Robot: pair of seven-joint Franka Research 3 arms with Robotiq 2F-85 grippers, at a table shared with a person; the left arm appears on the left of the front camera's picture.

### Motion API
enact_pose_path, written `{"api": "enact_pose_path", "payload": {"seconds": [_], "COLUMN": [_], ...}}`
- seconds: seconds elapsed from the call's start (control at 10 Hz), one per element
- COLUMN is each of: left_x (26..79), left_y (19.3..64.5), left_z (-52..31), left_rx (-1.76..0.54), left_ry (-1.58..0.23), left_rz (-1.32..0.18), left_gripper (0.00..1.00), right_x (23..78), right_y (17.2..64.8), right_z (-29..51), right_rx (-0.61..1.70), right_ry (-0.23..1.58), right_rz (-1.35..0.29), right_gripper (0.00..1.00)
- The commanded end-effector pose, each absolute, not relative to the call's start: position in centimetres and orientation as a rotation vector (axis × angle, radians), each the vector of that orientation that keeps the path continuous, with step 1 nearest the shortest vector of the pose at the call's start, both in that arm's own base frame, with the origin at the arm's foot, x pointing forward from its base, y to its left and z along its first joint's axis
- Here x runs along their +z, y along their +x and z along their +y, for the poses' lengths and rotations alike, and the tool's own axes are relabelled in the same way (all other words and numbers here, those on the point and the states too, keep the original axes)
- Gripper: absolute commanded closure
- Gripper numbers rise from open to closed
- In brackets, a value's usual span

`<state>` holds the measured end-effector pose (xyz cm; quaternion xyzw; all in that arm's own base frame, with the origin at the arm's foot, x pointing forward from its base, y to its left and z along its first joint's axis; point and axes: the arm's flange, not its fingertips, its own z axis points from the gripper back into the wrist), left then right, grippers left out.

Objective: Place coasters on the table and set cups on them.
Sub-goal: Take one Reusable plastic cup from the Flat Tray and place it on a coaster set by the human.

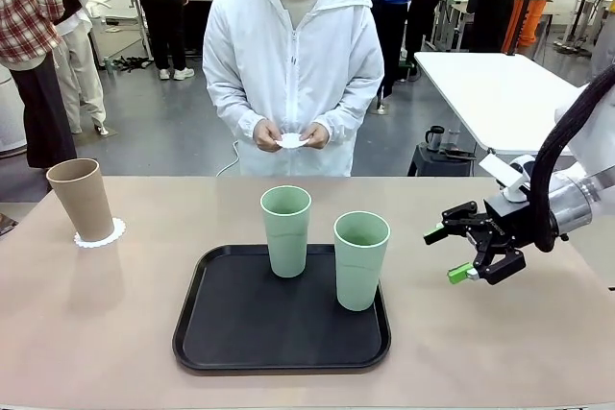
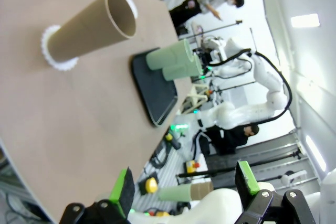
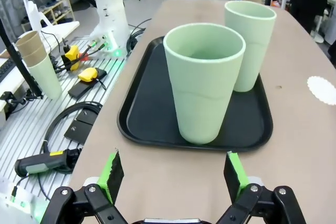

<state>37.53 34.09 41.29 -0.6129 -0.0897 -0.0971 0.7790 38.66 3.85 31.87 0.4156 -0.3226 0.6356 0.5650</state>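
The tan-brown cup (image 1: 85,199) stands upright on a coaster (image 1: 100,234) at the table's (image 1: 500,352) far left. Two pale green cups (image 1: 286,230) (image 1: 361,259) stand on the black tray (image 1: 231,333). The person holds another coaster (image 1: 291,140) in both hands at the far side. My right gripper (image 1: 444,254) hovers open just right of the tray, level with the nearer green cup (image 3: 205,82), nothing between its fingers (image 3: 112,170). A third coaster (image 3: 322,88) lies bare on the table beyond the tray. My left gripper (image 2: 185,184) is open and empty, away from the tan cup (image 2: 89,30).
The black tray (image 3: 139,114) takes up the table's middle front. A white table (image 1: 500,93) stands behind at the right. Cables, a handheld controller and stacked spare cups (image 3: 37,61) lie on a rail bench off the table's near edge.
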Motion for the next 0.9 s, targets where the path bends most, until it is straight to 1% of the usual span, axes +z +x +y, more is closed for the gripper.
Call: {"api": "enact_pose_path", "payload": {"seconds": [0.0, 0.1, 0.2, 0.5, 0.6, 0.7, 0.8], "left_x": [41.3, 41.3, 41.3, 41.3, 41.3, 41.3, 41.3], "left_y": [37.4, 37.4, 37.4, 37.4, 37.4, 37.4, 37.4], "left_z": [34.1, 34.1, 34.1, 34.1, 34.1, 34.1, 34.1], "left_rx": [-0.204, -0.204, -0.204, -0.204, -0.204, -0.204, -0.204], "left_ry": [-1.322, -1.322, -1.322, -1.322, -1.322, -1.322, -1.322], "left_rz": [-0.194, -0.194, -0.194, -0.194, -0.194, -0.194, -0.194], "left_gripper": [0.0, 0.0, 0.0, 0.0, 0.0, 0.0, 0.0], "right_x": [30.8, 31.3, 31.4, 31.2, 30.7, 30.0, 30.2], "right_y": [39.2, 38.9, 38.8, 38.8, 39.2, 39.5, 39.8], "right_z": [3.9, 3.9, 3.7, 3.6, 4.5, 5.7, 6.8], "right_rx": [1.494, 1.457, 1.495, 1.49, 1.478, 1.49, 1.517], "right_ry": [0.947, 0.992, 0.969, 0.97, 0.907, 0.948, 1.029], "right_rz": [-0.792, -0.762, -0.758, -0.755, -0.773, -0.791, -0.862], "right_gripper": [0.0, 0.0, 0.0, 0.0, 0.0, 0.0, 0.0]}}
